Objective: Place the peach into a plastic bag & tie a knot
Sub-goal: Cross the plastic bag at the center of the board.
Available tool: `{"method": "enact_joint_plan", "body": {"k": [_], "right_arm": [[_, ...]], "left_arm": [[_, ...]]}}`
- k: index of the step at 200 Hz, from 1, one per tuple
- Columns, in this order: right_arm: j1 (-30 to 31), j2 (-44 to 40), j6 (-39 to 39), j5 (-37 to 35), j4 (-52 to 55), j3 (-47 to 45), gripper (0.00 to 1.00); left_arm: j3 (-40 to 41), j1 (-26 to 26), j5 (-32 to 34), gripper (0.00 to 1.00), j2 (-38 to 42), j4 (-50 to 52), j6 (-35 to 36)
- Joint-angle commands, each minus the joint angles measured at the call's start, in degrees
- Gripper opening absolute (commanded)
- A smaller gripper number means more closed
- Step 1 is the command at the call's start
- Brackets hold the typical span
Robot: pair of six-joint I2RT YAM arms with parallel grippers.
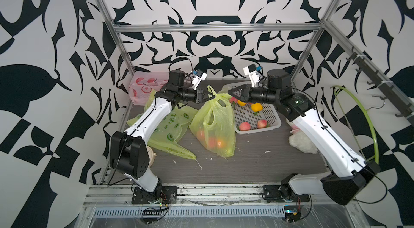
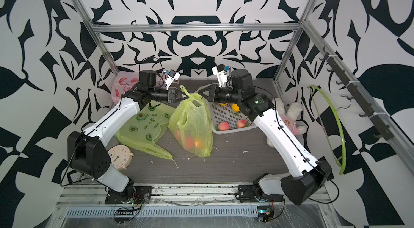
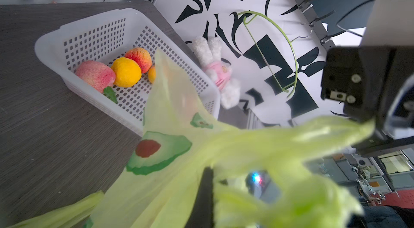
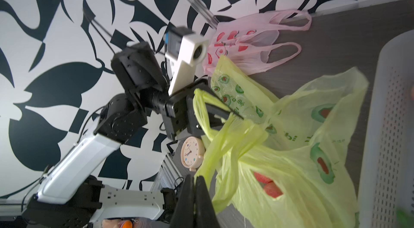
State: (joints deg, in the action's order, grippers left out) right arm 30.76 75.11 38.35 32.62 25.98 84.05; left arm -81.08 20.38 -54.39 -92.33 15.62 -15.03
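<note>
Yellow-green bag (image 1: pixel 215 123) upright, mouth up; left gripper (image 1: pixel 212 97), right gripper (image 1: pixel 229 92) clamped on its top.

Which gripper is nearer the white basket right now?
Right. The right gripper is over the far corner of the white basket; the left gripper is on the other side of the green bag, away from the basket.

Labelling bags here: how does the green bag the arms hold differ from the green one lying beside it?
The held bag stands upright; the flat bag lies on the table. The held bag has fruit inside; the flat bag looks empty. The left gripper and right gripper pinch the held bag's handles; nothing grips the flat bag. Both: yellow-green, avocado prints.
</note>
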Motion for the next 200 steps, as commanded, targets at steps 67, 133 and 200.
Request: {"method": "enact_joint_plan", "body": {"k": [67,133,200], "right_arm": [[11.0,4.4,2.0,-5.5,-9.5,-8.4,0.0],[12.2,12.2,1.4,-6.0,-11.2,-6.9,0.0],[12.2,13.4,-1.4,-11.1,-10.1,-7.0,0.0]], "left_arm": [[2.3,-0.4,2.1,0.0,1.1,-1.4,-2.1],[3.6,-0.3,3.4,0.0,2.8,0.5,-1.3],[3.4,-0.4,8.1,0.06,3.4,7.6,1.4]]}}
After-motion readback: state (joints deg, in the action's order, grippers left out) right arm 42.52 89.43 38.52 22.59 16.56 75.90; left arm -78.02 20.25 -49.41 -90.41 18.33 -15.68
